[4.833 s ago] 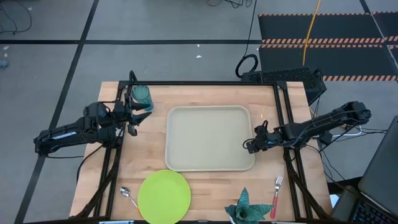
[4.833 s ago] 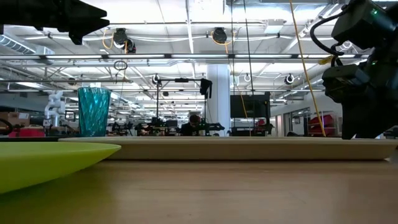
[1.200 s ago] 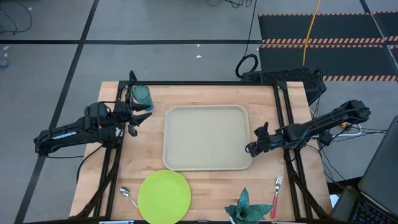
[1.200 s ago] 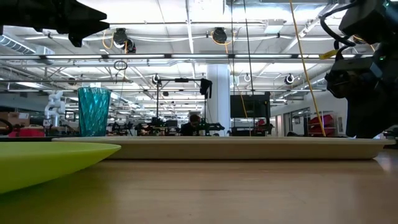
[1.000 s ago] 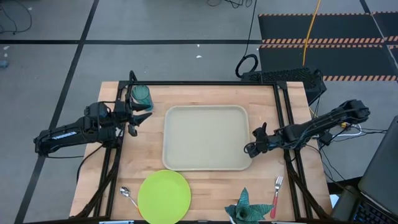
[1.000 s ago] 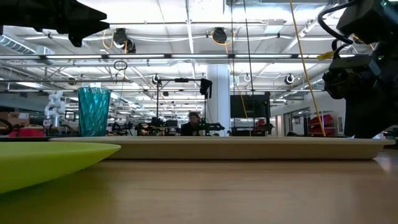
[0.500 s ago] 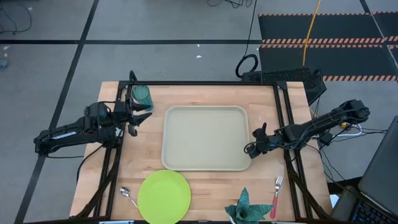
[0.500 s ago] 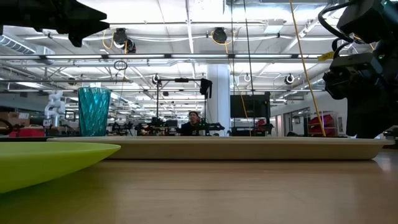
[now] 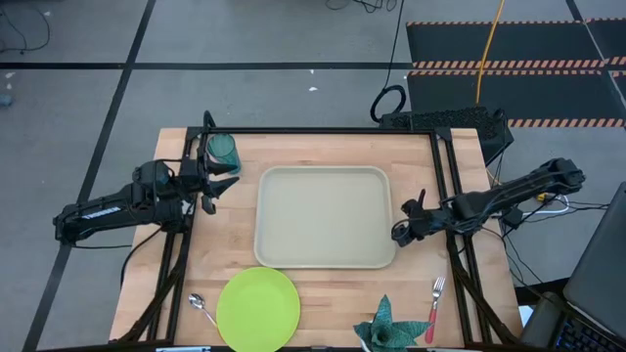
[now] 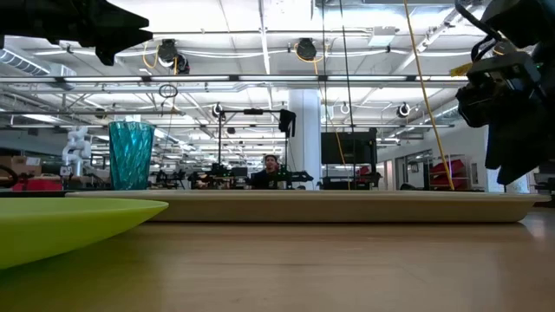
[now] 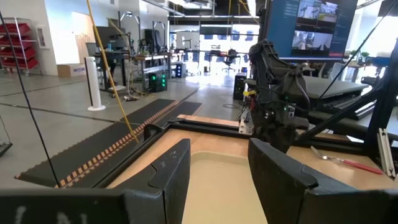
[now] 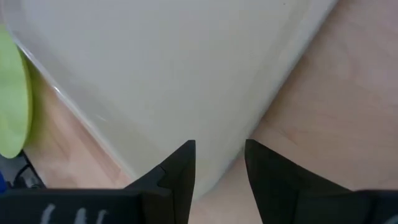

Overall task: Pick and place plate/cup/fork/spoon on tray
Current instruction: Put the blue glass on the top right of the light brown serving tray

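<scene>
- We see the tray [image 9: 326,217], a large beige rectangle with rounded corners and a raised rim, lying flat in the middle of the wooden table [image 9: 225,235]; nothing lies in it.
- In the low view the tray [image 10: 347,206] shows as a long, low beige band across the table.
- The plate [image 9: 258,308], round, flat and lime-green, lies on the table at the near edge, just near of the tray's near-left corner and apart from it.
- The cup [image 9: 222,151], a translucent teal-green tumbler with ribbed sides, stands upright at the far left of the table, left of the tray's far-left corner.
- The spoon [image 9: 201,308], with a silver bowl and an orange handle, lies at the near-left corner, just left of the plate.
- The fork [image 9: 433,305], with silver tines and a red-pink handle, lies at the near right, tines pointing to the far side.
- A spiky teal-green leafy object [image 9: 383,328] sits at the near edge, between the plate and the fork.
- The left gripper [image 9: 208,186] hangs just near of the cup, beside it; its fingers [image 11: 171,180] stand apart with nothing between them.
- The right gripper [image 9: 400,233] sits at the tray's right rim, near its near-right corner; its fingers [image 12: 180,171] are a little apart, above the rim, holding nothing.
</scene>
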